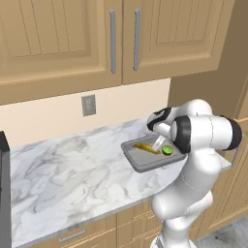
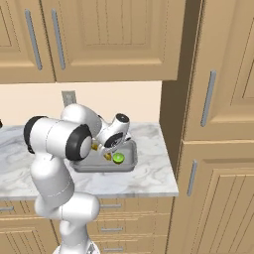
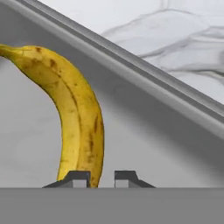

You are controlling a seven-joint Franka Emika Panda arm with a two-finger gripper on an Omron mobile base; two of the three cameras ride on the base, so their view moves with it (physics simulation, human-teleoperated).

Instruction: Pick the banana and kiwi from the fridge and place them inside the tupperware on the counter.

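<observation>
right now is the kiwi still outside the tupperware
No, the kiwi lies inside the tupperware, next to the banana.

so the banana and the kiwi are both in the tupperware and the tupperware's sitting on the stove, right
Not quite. The banana and the kiwi are both in the tupperware, but the tupperware sits on the marbled counter, not on a stove. The left base view shows it.
</observation>
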